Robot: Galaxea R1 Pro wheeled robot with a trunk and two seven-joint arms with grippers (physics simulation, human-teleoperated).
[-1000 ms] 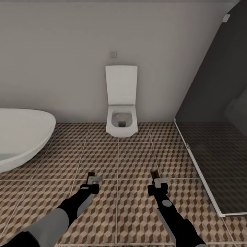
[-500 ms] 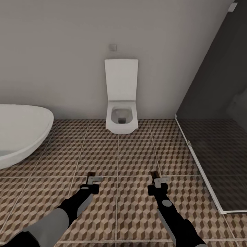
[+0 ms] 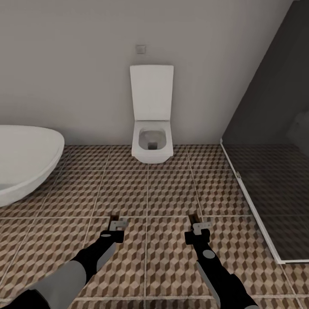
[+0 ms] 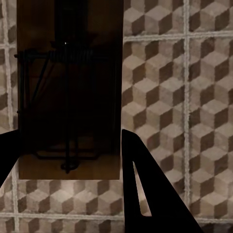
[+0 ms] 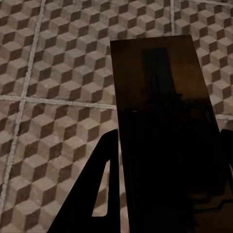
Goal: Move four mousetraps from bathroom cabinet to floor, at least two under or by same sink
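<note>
Facing the toilet [image 3: 152, 128], the head view has shifted since the earlier frames: toilet and tub [image 3: 25, 161] sit higher now, showing more floor [image 3: 167, 193]. Left end effector [image 3: 116, 224] pinches a mousetrap [image 4: 68, 90]; right end effector [image 3: 197, 224] pinches another mousetrap [image 5: 162, 121]. Both traps hang above the tiles, at 6 o'clock from the toilet.

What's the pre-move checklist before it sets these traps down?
1. Left hand shut on a mousetrap: ok.
2. Right hand shut on a second mousetrap: ok.
3. Patterned bathroom floor below both hands: ok.
4. Sink in sight to place traps beside: not ok; ahead are the toilet, bathtub and shower glass.
5. Other two mousetraps already on this floor: cannot tell.
6. Path ahead free of small things: ok.
</note>
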